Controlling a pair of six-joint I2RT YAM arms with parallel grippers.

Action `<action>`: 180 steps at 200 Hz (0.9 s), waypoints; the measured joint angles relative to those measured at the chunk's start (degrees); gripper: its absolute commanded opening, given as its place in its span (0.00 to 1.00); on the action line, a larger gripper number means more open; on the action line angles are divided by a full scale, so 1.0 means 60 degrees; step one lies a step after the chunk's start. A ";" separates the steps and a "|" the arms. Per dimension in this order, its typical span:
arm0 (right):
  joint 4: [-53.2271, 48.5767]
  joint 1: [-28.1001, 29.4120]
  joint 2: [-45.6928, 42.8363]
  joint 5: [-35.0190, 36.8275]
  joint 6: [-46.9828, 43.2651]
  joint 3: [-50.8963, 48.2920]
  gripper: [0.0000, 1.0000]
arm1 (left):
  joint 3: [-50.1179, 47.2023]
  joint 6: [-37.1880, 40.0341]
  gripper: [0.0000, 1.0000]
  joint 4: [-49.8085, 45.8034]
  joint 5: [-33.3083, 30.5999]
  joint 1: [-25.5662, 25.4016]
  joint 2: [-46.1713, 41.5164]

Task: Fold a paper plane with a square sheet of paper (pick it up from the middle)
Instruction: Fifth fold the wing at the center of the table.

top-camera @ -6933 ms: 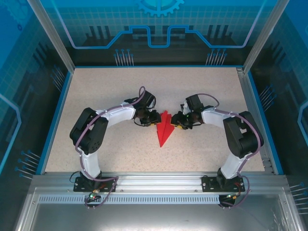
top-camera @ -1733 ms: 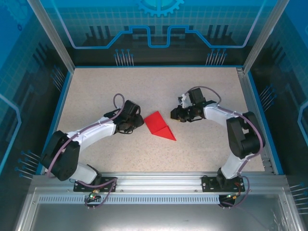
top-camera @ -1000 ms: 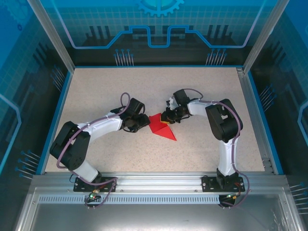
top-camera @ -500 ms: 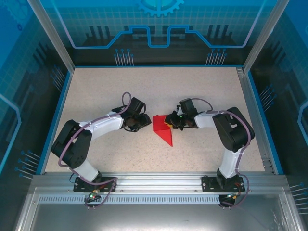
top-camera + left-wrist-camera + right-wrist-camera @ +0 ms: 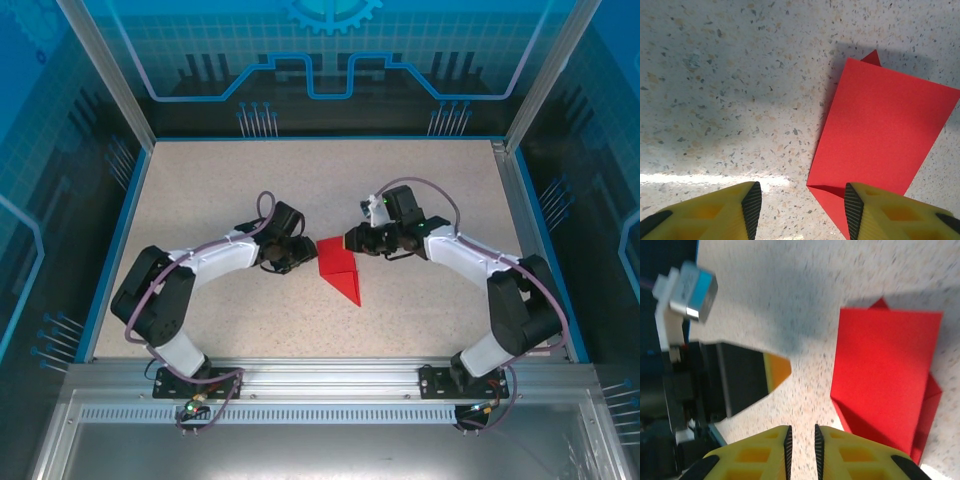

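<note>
Both grippers are empty: left gripper (image 5: 799, 210) half open, right gripper (image 5: 801, 450) nearly clenched. Paper plane (image 5: 338, 268) mid-worktop (image 5: 200, 180) might unfold or skid if nudged.

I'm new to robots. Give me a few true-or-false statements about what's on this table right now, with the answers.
1. The folded red paper lies on the table. True.
2. The left hand is clamped on the paper. False: its fingers stand apart, holding nothing.
3. The right hand has lifted the paper. False: its fingers are nearly together and empty.
4. The paper sits between the two hands. True.
5. The paper is blue. False: it is red.
</note>
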 measured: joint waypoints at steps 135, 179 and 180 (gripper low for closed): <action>-0.0186 -0.0219 0.2036 -0.0532 -0.0514 -0.0426 0.21 | 0.0386 0.0091 0.51 0.0058 0.0408 -0.0055 0.0459; -0.0080 -0.0452 0.2273 -0.0790 -0.0528 -0.0499 0.23 | 0.0572 0.0186 0.51 0.0036 0.0437 -0.0055 0.0597; -0.0091 -0.0455 0.2273 -0.0790 -0.0532 -0.0495 0.23 | 0.0583 0.0189 0.51 0.0036 0.0437 -0.0055 0.0605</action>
